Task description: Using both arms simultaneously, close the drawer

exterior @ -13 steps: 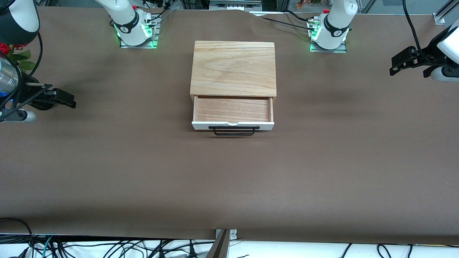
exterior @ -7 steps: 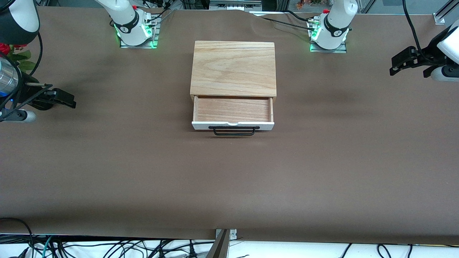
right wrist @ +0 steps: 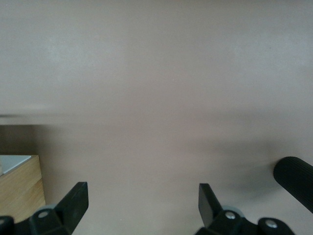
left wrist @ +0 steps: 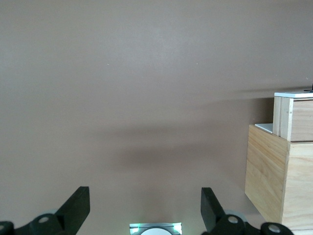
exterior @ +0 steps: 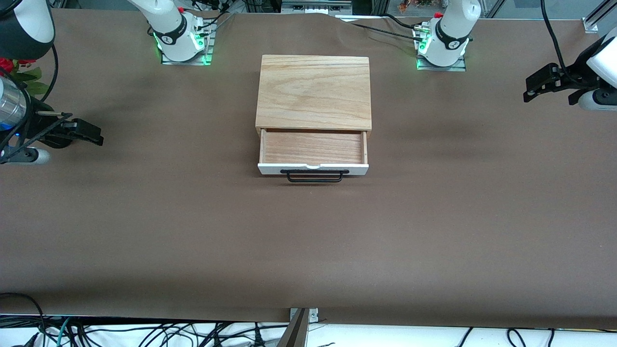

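Note:
The drawer [exterior: 313,147] is pulled out of its wooden box [exterior: 314,91] at the table's middle, toward the front camera. Its white front panel [exterior: 313,168] carries a thin black wire handle [exterior: 314,176]. The tray is empty. My left gripper [exterior: 530,91] hangs open over the table at the left arm's end, well apart from the box. My right gripper [exterior: 96,137] hangs open over the right arm's end. In the left wrist view the open gripper [left wrist: 145,205] frames bare table, with the box [left wrist: 279,176] at the edge. The right wrist view shows its open gripper [right wrist: 143,203] and a box corner [right wrist: 19,188].
The arm bases [exterior: 181,41] [exterior: 441,48] stand on green-lit plates beside the box's rear end. Red flowers [exterior: 9,65] sit at the right arm's table end. Cables [exterior: 144,332] lie below the table's front edge. Brown table cloth [exterior: 308,241] spreads around the box.
The right gripper has shifted very slightly toward the box. The left gripper and the drawer have not visibly moved.

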### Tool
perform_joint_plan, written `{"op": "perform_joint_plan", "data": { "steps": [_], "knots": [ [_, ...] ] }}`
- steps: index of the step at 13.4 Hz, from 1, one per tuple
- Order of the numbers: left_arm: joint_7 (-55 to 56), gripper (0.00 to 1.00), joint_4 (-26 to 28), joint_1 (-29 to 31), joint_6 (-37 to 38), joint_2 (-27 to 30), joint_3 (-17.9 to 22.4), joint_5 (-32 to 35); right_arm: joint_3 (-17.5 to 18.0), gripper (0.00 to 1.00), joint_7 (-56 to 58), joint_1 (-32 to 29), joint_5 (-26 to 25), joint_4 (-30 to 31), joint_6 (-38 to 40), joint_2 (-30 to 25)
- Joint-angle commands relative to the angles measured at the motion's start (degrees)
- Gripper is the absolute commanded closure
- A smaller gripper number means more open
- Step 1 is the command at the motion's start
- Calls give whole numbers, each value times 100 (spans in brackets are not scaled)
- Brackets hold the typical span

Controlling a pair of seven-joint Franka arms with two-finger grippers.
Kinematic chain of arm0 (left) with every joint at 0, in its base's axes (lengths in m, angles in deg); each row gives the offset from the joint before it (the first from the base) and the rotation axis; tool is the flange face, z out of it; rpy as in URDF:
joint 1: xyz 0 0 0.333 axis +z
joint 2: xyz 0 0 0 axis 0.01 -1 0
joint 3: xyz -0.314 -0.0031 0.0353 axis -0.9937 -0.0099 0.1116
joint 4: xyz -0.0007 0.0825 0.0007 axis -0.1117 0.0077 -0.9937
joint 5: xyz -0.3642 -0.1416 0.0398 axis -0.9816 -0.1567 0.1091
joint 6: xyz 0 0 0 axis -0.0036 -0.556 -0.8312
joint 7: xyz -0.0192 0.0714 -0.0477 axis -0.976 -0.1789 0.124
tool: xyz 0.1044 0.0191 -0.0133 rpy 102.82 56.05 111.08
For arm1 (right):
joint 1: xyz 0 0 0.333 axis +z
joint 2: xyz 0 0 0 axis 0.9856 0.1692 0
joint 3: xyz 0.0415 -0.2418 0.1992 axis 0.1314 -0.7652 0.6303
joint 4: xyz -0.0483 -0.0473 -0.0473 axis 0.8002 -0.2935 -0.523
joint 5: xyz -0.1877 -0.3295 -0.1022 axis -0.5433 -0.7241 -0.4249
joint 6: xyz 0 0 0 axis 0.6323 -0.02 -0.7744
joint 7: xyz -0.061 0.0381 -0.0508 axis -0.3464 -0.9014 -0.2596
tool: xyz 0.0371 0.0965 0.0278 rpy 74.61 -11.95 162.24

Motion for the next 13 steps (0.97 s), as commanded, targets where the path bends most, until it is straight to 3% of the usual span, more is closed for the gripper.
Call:
{"op": "perform_joint_plan", "data": {
  "steps": [1,10,13],
  "knots": [
    [-98,0,-220,20,156,-103,5,-79,29,0,-63,42,-54,-147,43,58],
    [-124,0,-220,28,122,-111,5,-106,38,0,-81,253,-28,-138,34,154],
    [-107,0,-184,2,77,-243,-249,-255,248,0,-81,428,-10,-138,-325,400]
  ]
}}
